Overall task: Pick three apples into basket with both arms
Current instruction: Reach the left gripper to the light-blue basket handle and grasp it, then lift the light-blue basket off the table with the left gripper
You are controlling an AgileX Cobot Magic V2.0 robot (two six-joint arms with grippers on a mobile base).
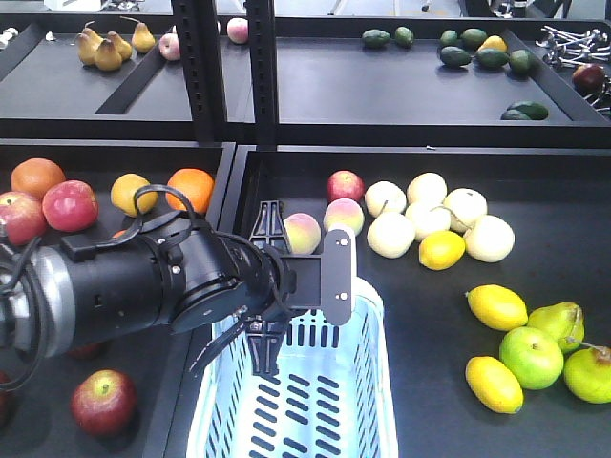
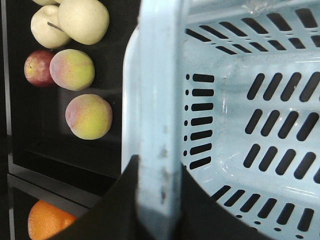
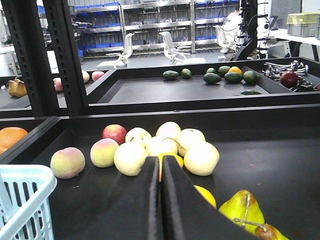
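The front view looks forward and down from above the left arm (image 1: 124, 281) onto the basket (image 1: 320, 332) and bench (image 1: 430, 315). The left wrist view hangs close over the basket rim, facing inside. The right wrist view sits low, facing level across the bench toward far shelves (image 3: 150, 25). All share the basket and peaches (image 1: 303, 232).

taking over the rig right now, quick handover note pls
Left tool: shut on the basket handle.
Right tool: shut, empty, low over the right tray.
Basket: empty.
Apples: one dark red apple lies on the left tray beside the basket. Brighter red apples sit further back.
Done: no apple is in yet.
Left: all three apples.
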